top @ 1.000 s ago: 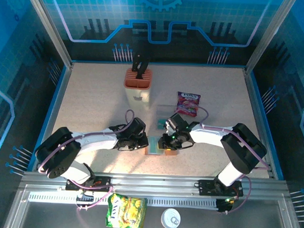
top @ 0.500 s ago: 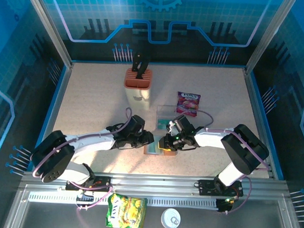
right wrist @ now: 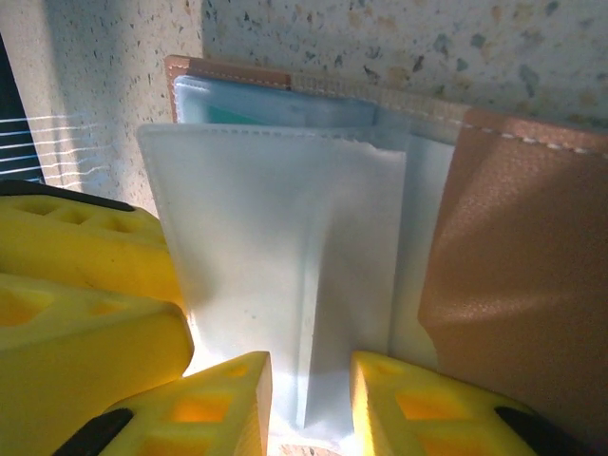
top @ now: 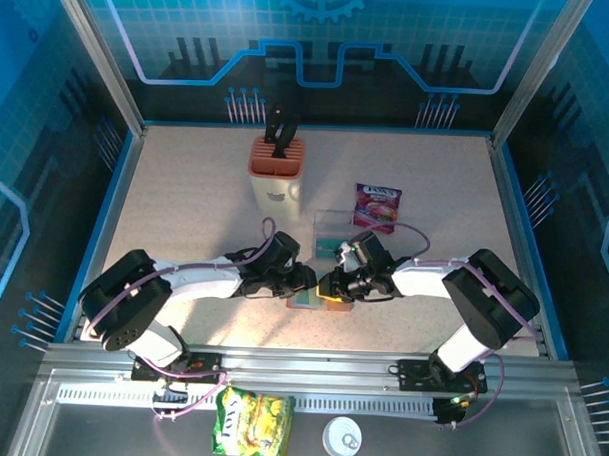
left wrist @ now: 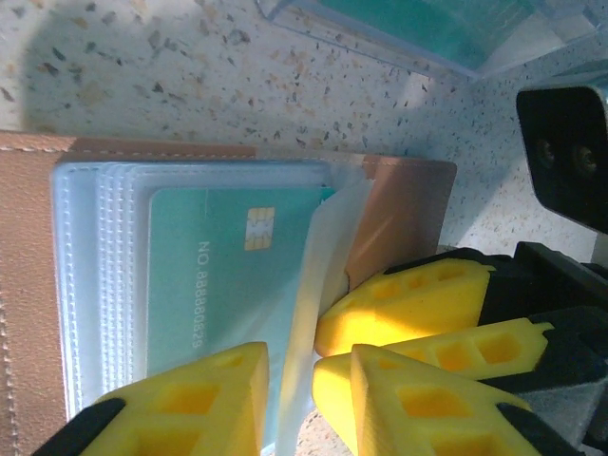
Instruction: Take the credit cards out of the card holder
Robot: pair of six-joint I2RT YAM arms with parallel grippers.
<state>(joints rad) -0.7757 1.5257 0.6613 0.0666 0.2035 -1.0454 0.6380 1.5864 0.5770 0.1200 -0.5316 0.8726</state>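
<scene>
The brown card holder [top: 304, 302] lies open on the table between both grippers. In the left wrist view its clear sleeves hold a teal credit card [left wrist: 223, 275] with a chip, and one sleeve flap [left wrist: 309, 285] stands up. My left gripper [left wrist: 293, 399] is narrowly open, one jaw over the card and the flap between the jaws. My right gripper [right wrist: 312, 404] is open astride a fold of the pale sleeve [right wrist: 285, 247], its fingertips [left wrist: 408, 296] resting by the holder's [left wrist: 399, 214] edge. From above, the left gripper [top: 305, 284] and right gripper [top: 330, 287] almost meet.
A clear plastic tray [top: 333, 221] behind the holder holds teal cards [top: 329, 247]; its edge [left wrist: 408, 38] is close by. A purple snack packet [top: 377, 206] lies beyond it and a knife block [top: 276, 172] stands at the back. A yellow packet [top: 253, 422] and white lid [top: 342, 437] lie off the table's front.
My left gripper has moved right onto the card holder, up against the right gripper, and its jaws have parted. The right gripper stays at the holder.
</scene>
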